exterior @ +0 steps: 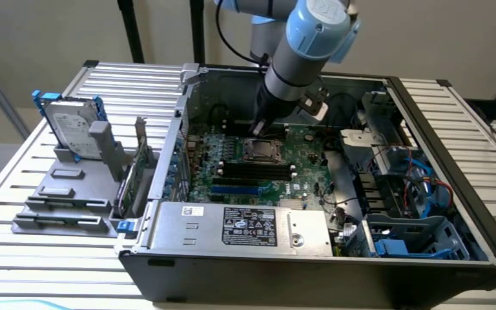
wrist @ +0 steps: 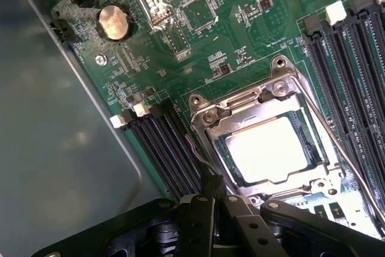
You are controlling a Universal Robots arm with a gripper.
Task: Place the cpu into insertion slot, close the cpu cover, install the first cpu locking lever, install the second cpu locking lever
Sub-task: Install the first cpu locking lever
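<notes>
Inside the open computer case (exterior: 454, 213), the cpu (wrist: 267, 148) sits in the insertion slot (exterior: 262, 150) under the lowered cpu cover (wrist: 240, 108). The end effector (wrist: 207, 209) is closed, tips at a thin locking lever (wrist: 197, 157) on the socket's far side.

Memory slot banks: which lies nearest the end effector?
The bank between the cpu and the grey metal panel; the other bank lies across the cpu, farther off.

The cpu (wrist: 269, 148) sits framed by the flat cpu cover (wrist: 237, 111); the closed hand (wrist: 212, 195) meets a thin lever (wrist: 196, 152).
</notes>
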